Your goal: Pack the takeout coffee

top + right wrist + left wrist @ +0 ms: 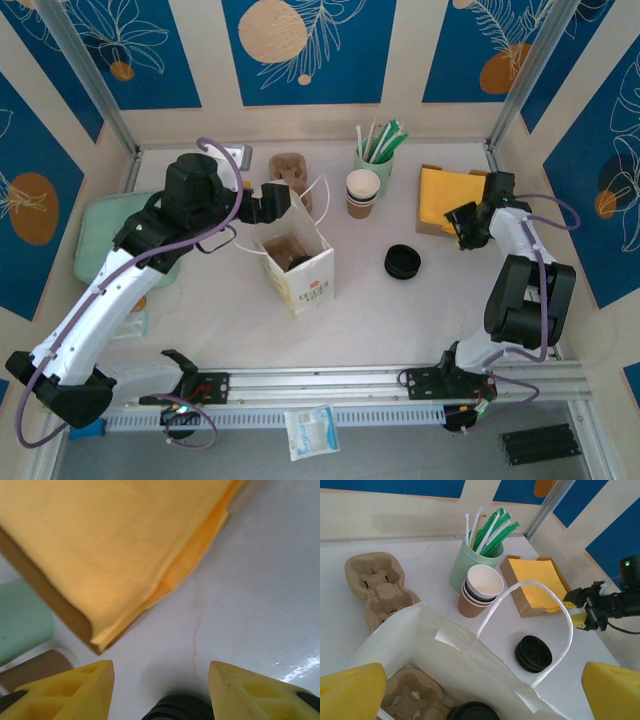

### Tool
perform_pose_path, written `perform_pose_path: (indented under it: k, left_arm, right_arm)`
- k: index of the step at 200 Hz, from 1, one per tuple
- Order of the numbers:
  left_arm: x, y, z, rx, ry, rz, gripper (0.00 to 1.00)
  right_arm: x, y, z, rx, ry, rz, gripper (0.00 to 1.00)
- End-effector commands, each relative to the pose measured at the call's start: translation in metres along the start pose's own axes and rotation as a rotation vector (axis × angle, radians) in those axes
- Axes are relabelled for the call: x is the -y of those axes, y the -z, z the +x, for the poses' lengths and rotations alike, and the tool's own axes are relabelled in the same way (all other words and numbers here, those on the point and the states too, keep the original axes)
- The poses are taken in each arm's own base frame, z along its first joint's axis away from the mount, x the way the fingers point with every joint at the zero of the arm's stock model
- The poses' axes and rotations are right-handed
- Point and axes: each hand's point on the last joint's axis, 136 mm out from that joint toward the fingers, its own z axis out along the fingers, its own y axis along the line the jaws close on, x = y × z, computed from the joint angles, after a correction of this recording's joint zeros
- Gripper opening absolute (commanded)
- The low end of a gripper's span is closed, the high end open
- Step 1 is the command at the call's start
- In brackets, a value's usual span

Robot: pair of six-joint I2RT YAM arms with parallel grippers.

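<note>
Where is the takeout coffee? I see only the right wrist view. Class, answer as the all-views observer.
Observer: Left wrist view: a black lid shows inside the white paper bag, beside a pulp carrier; the cup is hidden.
Operator: Is the left gripper holding it?
Observer: No, the left gripper hangs open at the bag's mouth.
Operator: Where is my gripper?
Observer: Top view: the right gripper sits by the yellow napkins, far right of the bag.

the takeout coffee (472, 712) inside the bag (450, 650) is cut off below.
</note>
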Motion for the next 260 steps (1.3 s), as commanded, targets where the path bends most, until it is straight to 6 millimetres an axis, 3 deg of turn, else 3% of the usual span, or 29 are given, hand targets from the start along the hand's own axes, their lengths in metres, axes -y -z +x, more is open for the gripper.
perform_pose_path:
  k: [1, 110, 260]
  left_arm:
    - [0.009, 0.006, -0.008, 0.019, -0.023, 0.031, 1.0]
    - [0.008, 0.0, -0.009, 0.013, -0.02, 0.023, 0.99]
    - [0.008, -0.008, -0.012, 0.011, -0.016, 0.023, 1.0]
  right_arm:
    - [0.003, -0.008, -0.001, -0.016, -0.04, -0.014, 0.5]
    - [0.002, -0.028, -0.027, 0.006, -0.044, -0.015, 0.36]
    - [-0.011, -0.039, -0.047, 0.012, -0.052, -0.043, 0.33]
